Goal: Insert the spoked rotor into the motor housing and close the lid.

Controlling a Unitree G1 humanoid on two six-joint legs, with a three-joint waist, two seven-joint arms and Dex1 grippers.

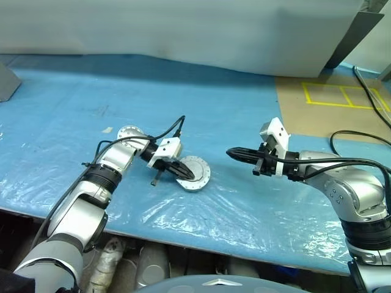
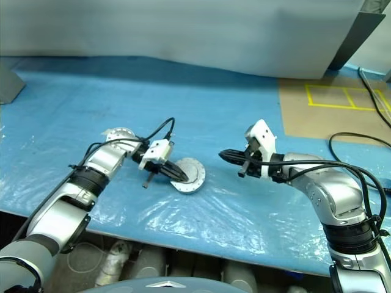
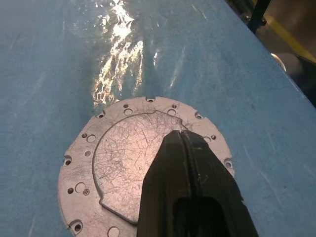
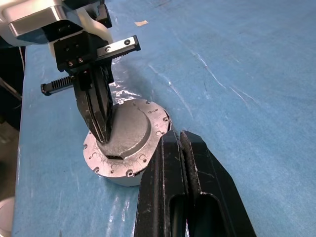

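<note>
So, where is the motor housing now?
The motor housing lies smooth face up on the blue table cover, near its front edge, under the shut left hand; the right hand is further right.

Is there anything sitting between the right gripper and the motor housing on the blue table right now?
Nothing lies on the table between them. The right gripper hangs beside the motor housing with bare blue cover between, but the left gripper, jaws shut, rests on the housing's top.

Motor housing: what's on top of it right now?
The shut left pincer presses its tips on the motor housing's flat silver lid. Whatever is inside stays hidden beneath that lid.
</note>
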